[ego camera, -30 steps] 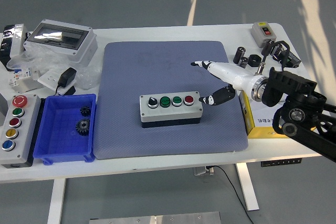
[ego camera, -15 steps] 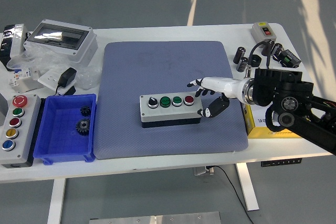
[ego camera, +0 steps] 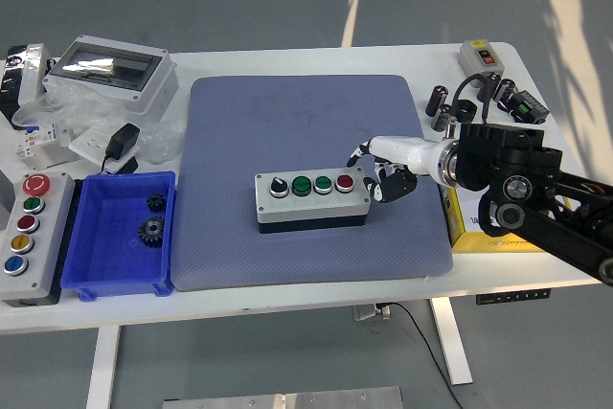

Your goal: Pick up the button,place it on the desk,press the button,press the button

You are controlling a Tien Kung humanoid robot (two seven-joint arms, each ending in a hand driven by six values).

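Robot hand (ego camera: 381,171), the right one, sits at the right end of the button box (ego camera: 311,198) and marks the point of interest; we note that within the last second it has dropped from a raised, outstretched pose above the blue mat (ego camera: 311,122) to box level. Its white fingers (ego camera: 359,151) now curl down near the red button (ego camera: 345,182), and the dark thumb tucks beside the box's right end. It grips nothing; whether a fingertip already touches the button we cannot tell.

Reading from the left, we see a second control box (ego camera: 34,237) with coloured buttons at the bench (ego camera: 316,284) edge, then a blue bin (ego camera: 101,275) holding two dark gears (ego camera: 150,230). A grey enclosure (ego camera: 110,69) and a black adapter (ego camera: 121,142) lie behind the bin. At centre, the button box rests flat on the mat, well clear of its edges, carrying a black selector, two green buttons and the red one. To the right, a yellow box (ego camera: 465,227) lies under the forearm, with small black parts (ego camera: 441,102) beyond.

We judge that the pick-and-place part of the task is complete, since the box already lies on the mat. The descent suggests a press on the red button is beginning. No left hand appears.
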